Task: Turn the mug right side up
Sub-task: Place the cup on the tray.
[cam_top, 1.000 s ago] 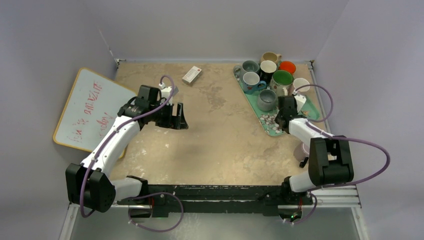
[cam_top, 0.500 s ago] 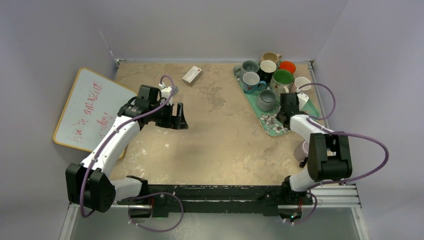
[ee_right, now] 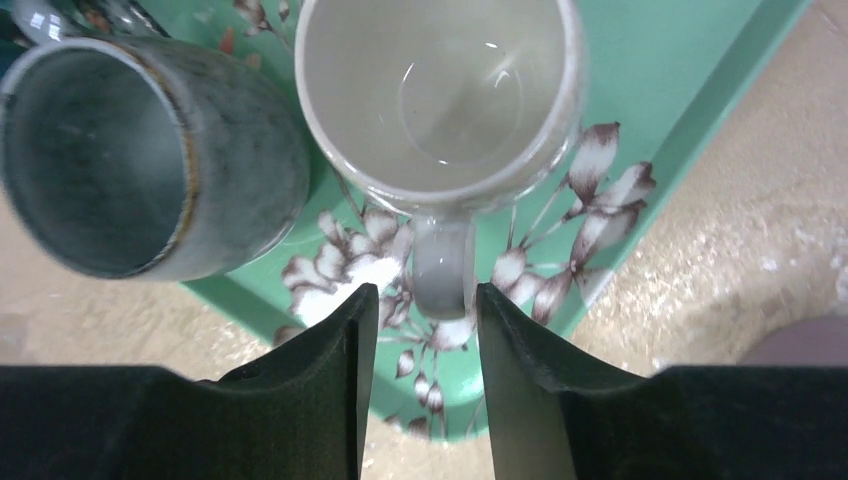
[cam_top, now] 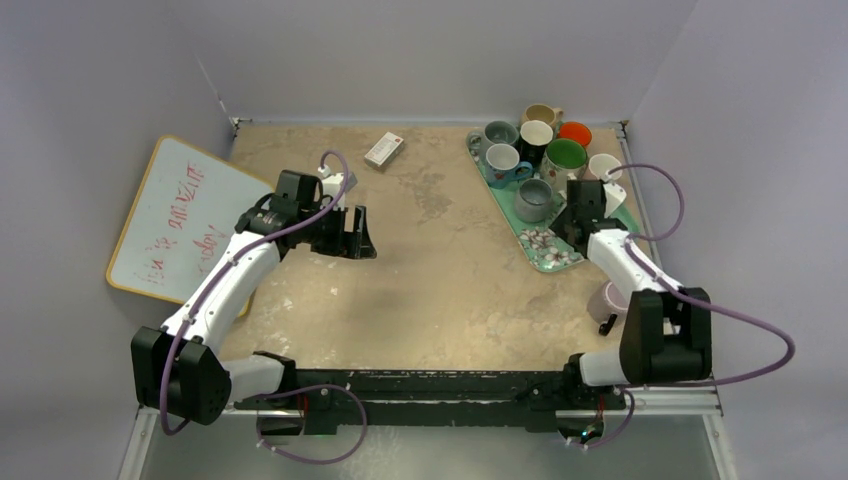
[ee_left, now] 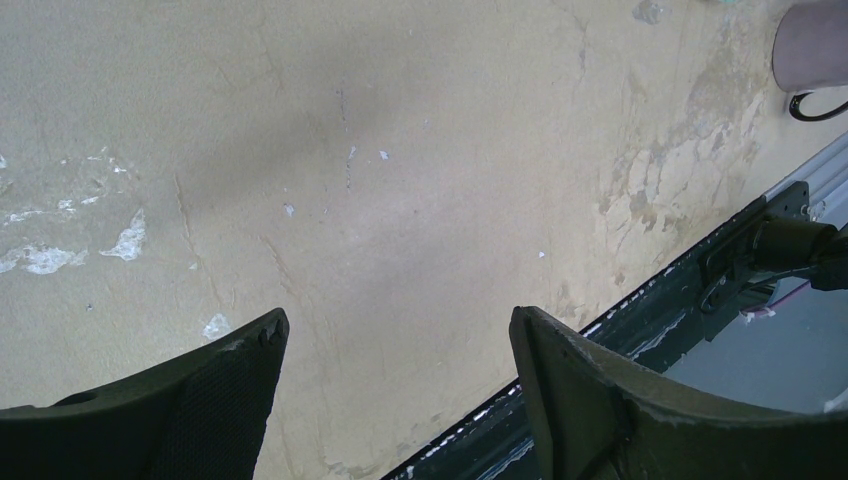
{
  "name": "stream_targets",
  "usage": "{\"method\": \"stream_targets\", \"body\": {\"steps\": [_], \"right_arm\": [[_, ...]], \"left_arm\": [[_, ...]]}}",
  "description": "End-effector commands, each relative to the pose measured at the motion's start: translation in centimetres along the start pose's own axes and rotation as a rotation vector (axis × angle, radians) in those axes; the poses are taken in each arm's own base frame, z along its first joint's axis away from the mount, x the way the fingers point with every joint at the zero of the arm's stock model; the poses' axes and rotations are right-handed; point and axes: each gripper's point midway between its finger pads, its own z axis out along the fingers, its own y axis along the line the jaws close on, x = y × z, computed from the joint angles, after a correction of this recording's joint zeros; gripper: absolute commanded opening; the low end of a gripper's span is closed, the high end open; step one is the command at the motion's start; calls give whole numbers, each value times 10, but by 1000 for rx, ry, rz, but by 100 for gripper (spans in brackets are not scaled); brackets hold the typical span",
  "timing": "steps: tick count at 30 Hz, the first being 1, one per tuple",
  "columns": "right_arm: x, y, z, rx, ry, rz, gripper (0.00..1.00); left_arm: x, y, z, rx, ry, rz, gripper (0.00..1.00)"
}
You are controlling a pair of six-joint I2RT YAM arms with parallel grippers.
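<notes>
Over on the right, the right gripper (ee_right: 424,300) is hanging low above the green flowered tray (ee_right: 690,90), with its fingers (ee_right: 320,380) standing partly apart. A cream mug (ee_right: 440,90) is sitting mouth up on the tray, and its handle (ee_right: 443,270) is pointing straight into the gap between the fingertips. There is daylight on the left side of the handle and the other finger is lying very close to it, so nothing is being squeezed. A grey mug (ee_right: 130,160) is standing just beside the cream one, also mouth up, and more mugs are crowding the tray's far end.

Off the tray, a pinkish mug (cam_top: 608,299) is resting on the table (ee_left: 400,150) close to the right arm. From above it is showing no opening, so it seems to be bottom up.

Meanwhile the left gripper (ee_left: 398,318) is hovering over bare tabletop on the left, with its fingers spread wide and nothing between them. A whiteboard (cam_top: 180,215) is leaning at the table's left edge, and a small white box (cam_top: 385,148) is lying near the back wall.
</notes>
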Motion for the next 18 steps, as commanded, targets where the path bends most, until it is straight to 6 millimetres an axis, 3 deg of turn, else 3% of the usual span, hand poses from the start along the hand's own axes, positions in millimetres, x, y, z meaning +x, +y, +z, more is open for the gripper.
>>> {"method": "stream_targets", "body": {"steps": [1, 9, 13, 18], "right_arm": [[-17, -10, -37, 77, 12, 132, 45], [4, -60, -79, 279, 75, 187, 58], [-4, -82, -102, 341, 10, 211, 79], [-13, -102, -117, 392, -60, 225, 98]], "left_arm": [[-7, -1, -6, 6, -37, 39, 80], [-8, -5, -9, 22, -50, 46, 80], [-9, -9, -10, 38, -54, 52, 80], [-9, -10, -12, 42, -62, 58, 80]]}}
